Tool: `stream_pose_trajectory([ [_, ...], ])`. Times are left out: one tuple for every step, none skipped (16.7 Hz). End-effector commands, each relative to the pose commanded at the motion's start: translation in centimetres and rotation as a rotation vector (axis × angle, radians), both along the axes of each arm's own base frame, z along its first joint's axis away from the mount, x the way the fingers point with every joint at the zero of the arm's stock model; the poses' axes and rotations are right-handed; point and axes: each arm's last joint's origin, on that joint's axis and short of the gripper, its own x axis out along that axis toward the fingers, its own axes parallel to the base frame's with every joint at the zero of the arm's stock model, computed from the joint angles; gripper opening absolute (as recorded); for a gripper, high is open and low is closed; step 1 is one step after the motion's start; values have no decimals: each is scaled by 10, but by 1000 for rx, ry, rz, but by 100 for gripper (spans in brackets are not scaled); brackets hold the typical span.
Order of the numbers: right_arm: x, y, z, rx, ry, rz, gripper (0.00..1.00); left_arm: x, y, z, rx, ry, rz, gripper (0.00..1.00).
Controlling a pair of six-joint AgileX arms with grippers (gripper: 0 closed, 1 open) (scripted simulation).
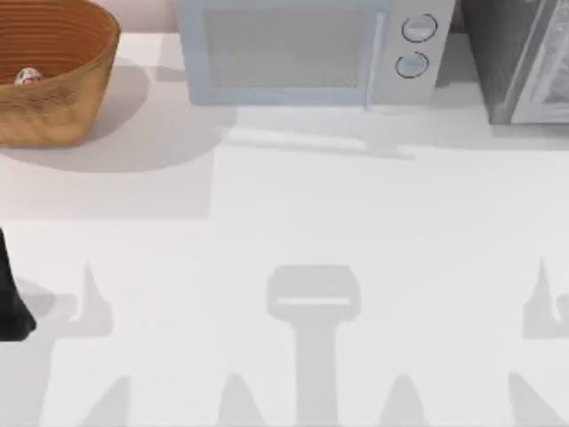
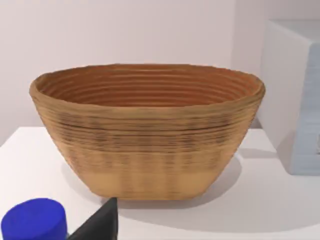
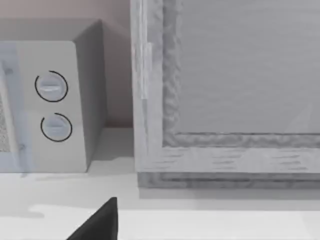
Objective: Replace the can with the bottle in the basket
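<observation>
The basket [image 1: 55,84] stood at the far left corner of the table [image 1: 293,222], cut off by the top view's left and upper edges. It was a round woven wicker shell, tan-brown outside, with concentric orange-brown ribs lining the inside. The left wrist view showed it [image 2: 147,145] whole, flaring upward from a narrow base to a wide rim.

The can [image 1: 28,76] lay inside the basket, near its left side. Only a small white rounded form with red markings was visible; its shape could not be made out further.

The left arm [image 1: 11,298] appeared as a dark mass at the table's left edge, largely cut off. In the left wrist view, one black finger [image 2: 100,222] of its gripper projected beside the blue cap [image 2: 34,220] of the bottle; the bottle body was out of frame. Whether the gripper was closed on the bottle could not be determined.

A pale box-shaped microwave [image 1: 311,49] with two round dials stood at centre rear. A grey framed cabinet [image 1: 524,58] occupied the far right, partly cut off.

In the right wrist view, one black finger [image 3: 97,222] of the right gripper showed; its opening could not be determined.
</observation>
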Motion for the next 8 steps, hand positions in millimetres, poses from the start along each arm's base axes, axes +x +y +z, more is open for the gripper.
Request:
stream_pose_trajectory([
  [0,0,0,0,0,0,100,0,0,0,0,0,0,100],
  [0,0,0,0,0,0,100,0,0,0,0,0,0,100],
  [0,0,0,0,0,0,100,0,0,0,-1,9,0,100],
  [0,0,0,0,0,0,100,1,0,-1,-3,31,1,100],
  [0,0,0,0,0,0,100,2,0,-2,-6,65,2,100],
  [0,0,0,0,0,0,100,3,1,-2,-10,103,2,100],
  [0,0,0,0,0,0,100,4,1,0,-13,146,3,100],
  [0,0,0,0,0,0,100,6,1,3,-17,189,2,100],
])
